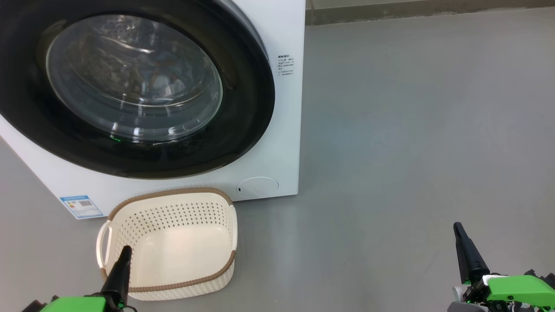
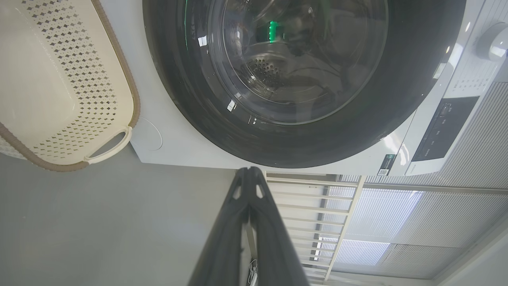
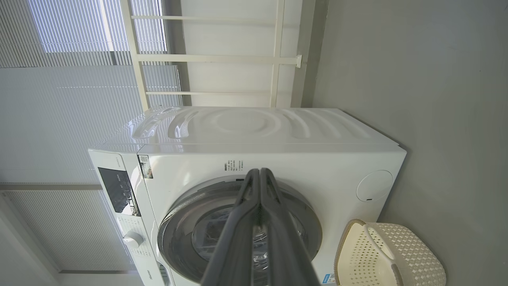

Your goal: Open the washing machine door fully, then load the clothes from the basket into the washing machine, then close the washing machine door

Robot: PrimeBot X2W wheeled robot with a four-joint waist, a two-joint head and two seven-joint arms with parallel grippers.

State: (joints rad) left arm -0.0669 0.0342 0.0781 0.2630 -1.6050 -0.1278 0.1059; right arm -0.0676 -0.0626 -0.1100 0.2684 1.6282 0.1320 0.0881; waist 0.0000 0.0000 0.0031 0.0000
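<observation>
The white washing machine (image 1: 284, 130) stands at the upper left, and its round black-rimmed door (image 1: 249, 108) sits flush against the front. Through the glass, light blue and brownish clothes (image 1: 167, 73) lie in the drum. The cream basket (image 1: 173, 208) rests on the floor just below the door, with a bare bottom. My left gripper (image 1: 125, 252) is shut, its tip over the basket's near left corner. My right gripper (image 1: 458, 229) is shut too, low over the bare floor far to the right. In the wrist views each gripper, left (image 2: 250, 171) and right (image 3: 260, 171), has its fingers pressed together on nothing.
Grey floor (image 1: 412, 130) stretches to the right of the machine up to a wall base. A round flap (image 1: 258, 187) and a blue label (image 1: 81, 206) sit low on the machine front. The control panel (image 2: 444, 127) and a knob (image 2: 494, 41) are on its top strip.
</observation>
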